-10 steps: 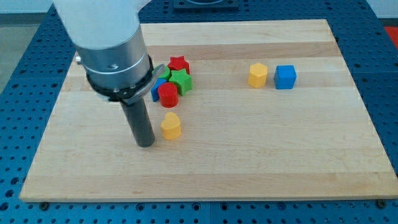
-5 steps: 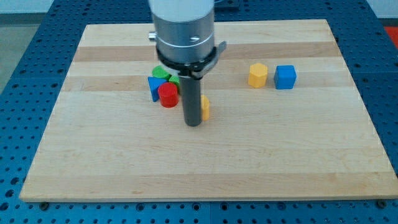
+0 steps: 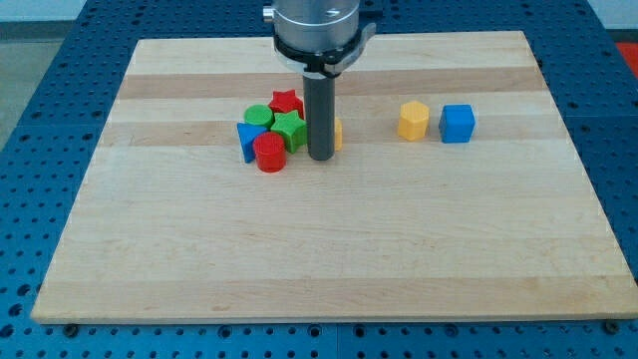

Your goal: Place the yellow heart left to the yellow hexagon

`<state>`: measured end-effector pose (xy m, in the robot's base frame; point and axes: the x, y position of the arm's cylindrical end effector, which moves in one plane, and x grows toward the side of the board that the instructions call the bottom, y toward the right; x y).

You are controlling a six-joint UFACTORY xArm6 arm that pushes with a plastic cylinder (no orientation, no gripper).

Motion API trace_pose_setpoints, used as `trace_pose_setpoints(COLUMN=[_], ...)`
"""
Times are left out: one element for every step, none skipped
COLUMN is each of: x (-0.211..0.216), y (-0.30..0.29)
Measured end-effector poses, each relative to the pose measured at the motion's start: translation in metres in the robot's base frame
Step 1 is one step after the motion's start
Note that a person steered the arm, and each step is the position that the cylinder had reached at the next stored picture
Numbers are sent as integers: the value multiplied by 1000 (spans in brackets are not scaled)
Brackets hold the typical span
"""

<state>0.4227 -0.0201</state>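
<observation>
The yellow heart point(image 3: 338, 134) is mostly hidden behind my rod; only a sliver shows at the rod's right side. My tip point(image 3: 320, 157) rests on the board touching the heart's left side, just right of the block cluster. The yellow hexagon point(image 3: 413, 120) sits further to the view's right, with a gap between it and the heart.
A blue cube point(image 3: 458, 123) stands right of the hexagon. Left of my tip is a cluster: red star point(image 3: 286, 102), green star point(image 3: 290, 130), green cylinder point(image 3: 259, 116), blue block point(image 3: 248, 139), red cylinder point(image 3: 269, 153). The wooden board point(image 3: 319, 259) lies on a blue perforated table.
My tip has pushed the yellow heart up and to the view's right, from below the cluster to a spot level with the hexagon. The arm has moved right and toward the view's top.
</observation>
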Motion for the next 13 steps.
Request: trace_pose_setpoints(x=[0,-11,-21,-18,-18,-17,-16,-21,-22,-22,-22,-2,60], y=[-31,-36,-26,-2,29,29,29,34,55,67,60,40,17])
